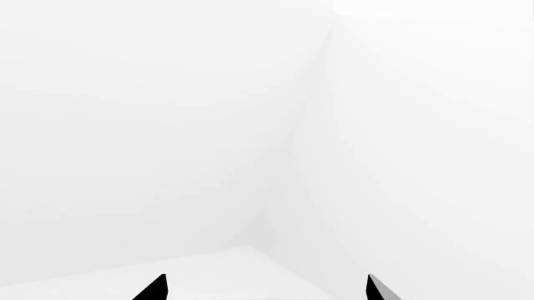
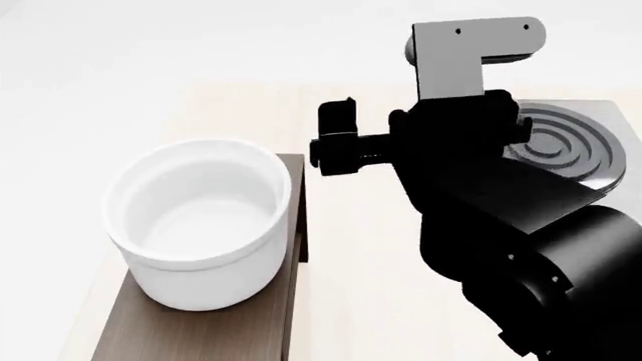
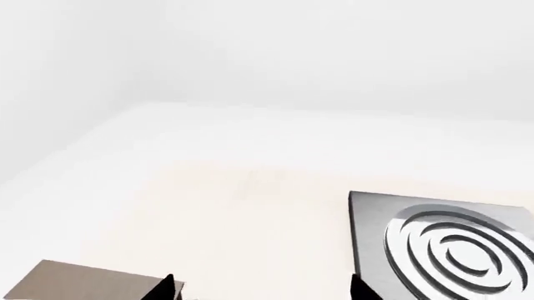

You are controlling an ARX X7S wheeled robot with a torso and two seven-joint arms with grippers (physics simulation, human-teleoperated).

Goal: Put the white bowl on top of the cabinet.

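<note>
The white bowl point(image 2: 201, 222) stands upright and empty on the flat wood-grain top of the cabinet point(image 2: 201, 335), near its far end, with nothing touching it. My right arm point(image 2: 471, 173) is raised to the right of the bowl, apart from it. My right gripper point(image 3: 262, 289) is open and empty, its two dark fingertips point(image 3: 167, 287) wide apart; the cabinet's far corner point(image 3: 75, 281) shows beside them. My left gripper point(image 1: 267, 289) is open and empty and faces only blank white walls. The left gripper is out of the head view.
A square grey stove plate point(image 2: 572, 143) with concentric rings lies on the pale table point(image 2: 371, 248) at the back right, and it also shows in the right wrist view point(image 3: 442, 244). My right arm hides much of the table's right side.
</note>
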